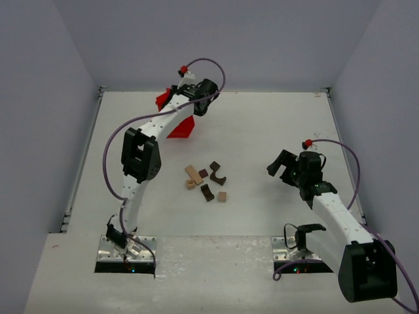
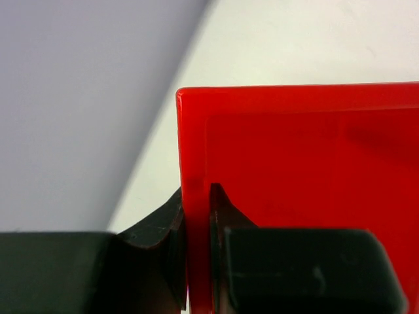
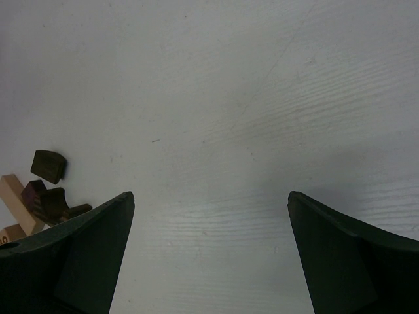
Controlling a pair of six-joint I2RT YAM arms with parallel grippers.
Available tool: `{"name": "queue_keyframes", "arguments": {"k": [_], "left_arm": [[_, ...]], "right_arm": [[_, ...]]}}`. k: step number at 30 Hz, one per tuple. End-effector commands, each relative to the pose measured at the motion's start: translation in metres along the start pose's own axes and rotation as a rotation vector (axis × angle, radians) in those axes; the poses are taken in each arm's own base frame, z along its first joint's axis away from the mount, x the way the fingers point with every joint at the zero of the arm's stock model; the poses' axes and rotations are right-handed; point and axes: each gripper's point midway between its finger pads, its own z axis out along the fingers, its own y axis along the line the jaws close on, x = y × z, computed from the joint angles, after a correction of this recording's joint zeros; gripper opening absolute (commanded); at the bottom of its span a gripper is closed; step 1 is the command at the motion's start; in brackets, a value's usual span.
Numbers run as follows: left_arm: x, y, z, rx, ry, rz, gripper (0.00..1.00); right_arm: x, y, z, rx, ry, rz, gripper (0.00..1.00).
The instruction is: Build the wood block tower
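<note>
Several small wood blocks (image 1: 207, 181), light tan and dark brown, lie loose in a cluster at the table's middle. The right wrist view shows a dark block (image 3: 48, 166) and a tan one (image 3: 14, 196) at its left edge. My left gripper (image 2: 196, 199) is toward the back of the table, left of centre, shut on the side wall of the red bin (image 2: 308, 163), which hangs tilted under the arm (image 1: 182, 129). My right gripper (image 1: 283, 167) hovers to the right of the blocks, its jaws wide open over bare table (image 3: 211, 195) with nothing between them.
Grey walls enclose the white table (image 1: 262, 131) on three sides. The left arm (image 1: 141, 154) arches from its base at the near edge toward the back edge. Purple cables loop off both arms.
</note>
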Motion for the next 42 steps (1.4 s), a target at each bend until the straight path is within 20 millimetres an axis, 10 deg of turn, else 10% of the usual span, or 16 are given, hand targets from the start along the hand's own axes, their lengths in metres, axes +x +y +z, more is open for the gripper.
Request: {"name": "queue_keyframes", "arguments": {"k": [1,7,18,33,42], "left_arm": [[-0.045,-0.041,-0.052,0.615,-0.008,-0.325,0.0],[-0.048,-0.001,-0.077,0.982,-0.194,-0.56,0.0],[0.051,0.063,0.085,0.61,0.193,-0.99,0.0],[0.142,0.032,0.17,0.34,0.503,-1.172,0.15],[0.155,0.02,0.173,0.408,0.55,-1.136,0.4]], "right_arm": [[-0.023,0.011,-0.006,-0.02,-0.064,-0.002,0.99],[-0.024,0.01,-0.006,-0.019,-0.075,-0.002,0.99],[-0.023,0.012,-0.001,-0.025,-0.057,-0.02,0.99],[-0.013,0.05,0.007,-0.254,0.007,-0.152,0.99],[0.012,0.101,0.016,-0.372,0.049,-0.461,0.99]]}}
